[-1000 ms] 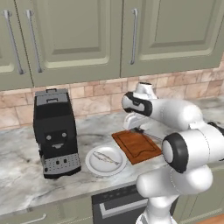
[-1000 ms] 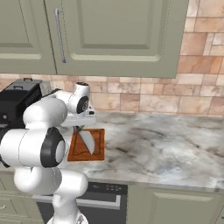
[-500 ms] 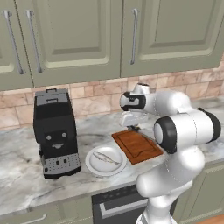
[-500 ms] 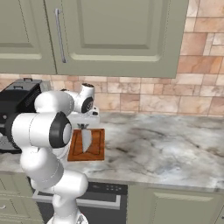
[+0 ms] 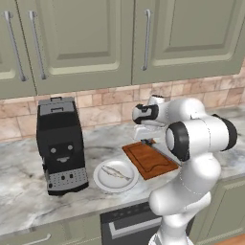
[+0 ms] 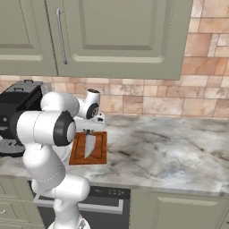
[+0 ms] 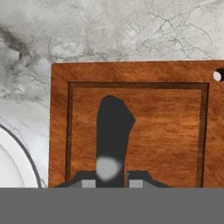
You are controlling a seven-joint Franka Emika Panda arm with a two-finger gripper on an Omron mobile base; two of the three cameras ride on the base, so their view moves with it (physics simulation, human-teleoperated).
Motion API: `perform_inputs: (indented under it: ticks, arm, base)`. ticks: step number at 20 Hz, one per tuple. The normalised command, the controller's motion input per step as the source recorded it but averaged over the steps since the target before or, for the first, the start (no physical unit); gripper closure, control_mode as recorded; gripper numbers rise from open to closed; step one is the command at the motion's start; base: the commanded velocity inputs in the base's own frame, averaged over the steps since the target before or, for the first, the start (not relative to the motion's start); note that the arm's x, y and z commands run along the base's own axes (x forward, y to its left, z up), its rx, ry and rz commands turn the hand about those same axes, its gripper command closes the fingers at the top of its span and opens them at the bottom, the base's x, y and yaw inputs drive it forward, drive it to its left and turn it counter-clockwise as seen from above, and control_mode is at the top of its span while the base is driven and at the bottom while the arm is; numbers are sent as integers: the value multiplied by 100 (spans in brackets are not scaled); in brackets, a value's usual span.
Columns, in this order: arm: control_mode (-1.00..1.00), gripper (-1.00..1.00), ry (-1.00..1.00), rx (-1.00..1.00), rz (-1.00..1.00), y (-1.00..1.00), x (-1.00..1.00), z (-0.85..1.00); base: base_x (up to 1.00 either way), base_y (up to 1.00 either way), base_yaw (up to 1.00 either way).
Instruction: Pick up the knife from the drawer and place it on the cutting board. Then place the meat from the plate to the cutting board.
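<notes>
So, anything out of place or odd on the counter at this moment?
Nothing stands out. The end effector holds the knife over the cutting board, the meat lies on the plate, and the coffee machine stands upright. No spills or damage show.

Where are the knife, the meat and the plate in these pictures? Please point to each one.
knife [image 6: 90,145]: right base view, on its silver blade above the board.
meat [image 5: 115,172]: left base view, on the middle of the slender grey piece.
plate [image 5: 101,181]: left base view, on its bare white rim.
</notes>
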Motion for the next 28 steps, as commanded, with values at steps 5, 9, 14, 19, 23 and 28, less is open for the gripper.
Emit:
perform_inputs:
  ticks: [5, 9, 14, 19, 23, 28]
  arm:
    - [-100, 100, 0, -2, -6, -22, 16, -14]
    - [-100, 100, 0, 0, -5, -26, 12, -23]
    - [-100, 100, 0, 0, -8, -20, 10, -17]
    - [-100, 100, 0, 0, -9, -9, 12, -8]
    - [-100, 100, 0, 0, -5, -4, 6, -15]
    - [-100, 100, 0, 0, -2, 0, 8, -13]
  base:
    - [0, 0, 0]
    - [0, 0, 0]
    - [0, 0, 0]
    - [0, 0, 0]
    - [0, 0, 0]
    - [0, 0, 0]
